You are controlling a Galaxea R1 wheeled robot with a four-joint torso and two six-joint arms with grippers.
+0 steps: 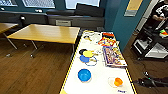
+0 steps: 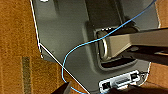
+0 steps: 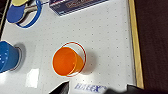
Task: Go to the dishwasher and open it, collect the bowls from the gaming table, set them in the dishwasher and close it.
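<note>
Long white worktop with yellow edge carries a small round bright blue bowl near its front, an orange cup beside it, apart, and colourful board-game boxes behind. Fingers' state: right gripper open, empty.

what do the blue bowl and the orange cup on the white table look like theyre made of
Blue bowl: probably plastic, given its uniform bright colour and smooth, slightly glossy surface. Orange cup: likely translucent plastic, since it glows evenly and has a thin rim. Gaming table: white glossy top with fine dots, possibly laminate.
</note>
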